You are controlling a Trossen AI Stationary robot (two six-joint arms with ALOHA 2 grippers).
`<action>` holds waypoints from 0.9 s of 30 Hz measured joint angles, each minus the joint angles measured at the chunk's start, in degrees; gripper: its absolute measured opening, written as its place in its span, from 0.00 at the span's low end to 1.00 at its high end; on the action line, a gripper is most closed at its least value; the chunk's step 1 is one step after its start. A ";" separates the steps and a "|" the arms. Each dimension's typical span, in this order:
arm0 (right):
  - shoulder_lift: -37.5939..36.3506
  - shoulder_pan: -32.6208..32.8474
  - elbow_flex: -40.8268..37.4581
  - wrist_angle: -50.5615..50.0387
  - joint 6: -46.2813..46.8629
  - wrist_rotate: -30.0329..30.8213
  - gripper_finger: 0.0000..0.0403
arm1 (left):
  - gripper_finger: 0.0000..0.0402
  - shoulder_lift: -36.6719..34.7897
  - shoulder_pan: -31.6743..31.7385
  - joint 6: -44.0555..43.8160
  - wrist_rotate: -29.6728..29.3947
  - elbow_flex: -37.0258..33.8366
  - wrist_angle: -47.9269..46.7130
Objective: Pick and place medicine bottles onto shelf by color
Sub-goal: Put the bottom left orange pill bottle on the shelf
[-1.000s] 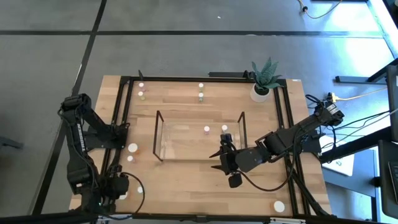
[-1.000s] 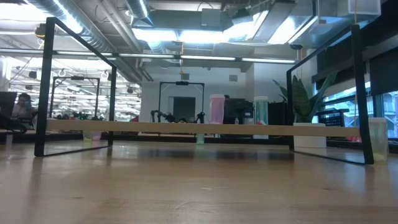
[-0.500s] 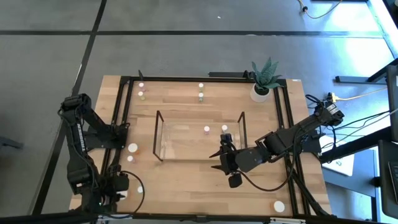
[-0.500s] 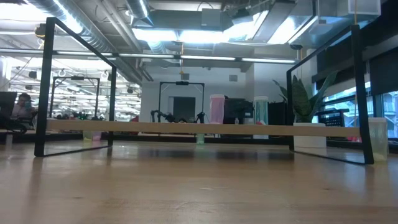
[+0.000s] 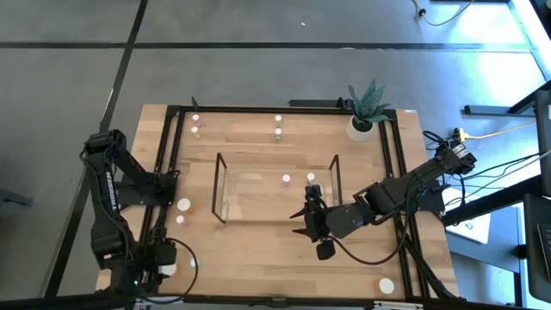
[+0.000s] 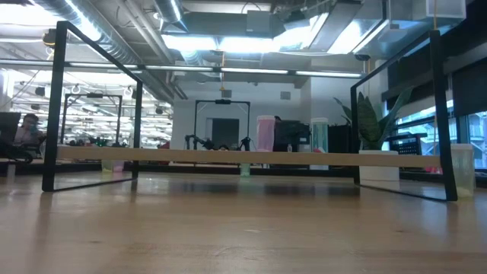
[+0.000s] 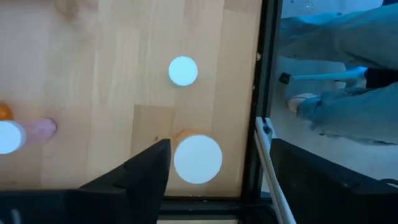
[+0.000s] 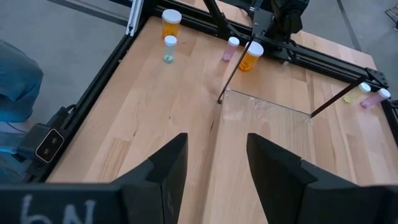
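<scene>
Black frame rail (image 7: 258, 93) flanks the open left tool (image 7: 214, 163) over an orange bottle (image 7: 197, 157).

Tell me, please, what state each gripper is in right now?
Left gripper: open above an orange bottle, holding nothing.
Right gripper: open, empty.

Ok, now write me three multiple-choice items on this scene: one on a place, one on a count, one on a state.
1. The plant pot stands: A on the floor; B at a corner of the table on the right arm's side; C in a gripper.
2. Medicine bottles on the shelf: A none; B two; C five.
3. The right gripper is: A open and empty; B shut on a bottle; C shut on the pot.
Answers: B, the high view shows it there; B, two caps show inside the frame; A, bare wood shows between its fingers.
</scene>
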 joint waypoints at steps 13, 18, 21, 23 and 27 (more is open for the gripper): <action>0.00 0.00 -0.02 0.00 0.00 0.02 0.42 | 0.93 0.14 -0.49 0.50 0.69 -4.52 2.96; 0.00 0.01 -0.02 0.02 0.00 0.02 0.42 | 0.96 0.17 -0.49 -1.67 1.74 -6.84 4.91; 0.00 0.00 -0.01 0.02 0.00 0.02 0.42 | 0.96 0.19 -0.49 -1.88 1.73 -8.38 6.89; 0.00 0.01 -0.02 0.02 0.00 0.02 0.42 | 0.96 0.19 -0.49 -1.89 1.72 -9.38 7.73; 0.00 -0.01 -0.02 0.02 0.00 0.01 0.42 | 0.96 0.19 -0.49 -1.94 2.46 -11.48 9.55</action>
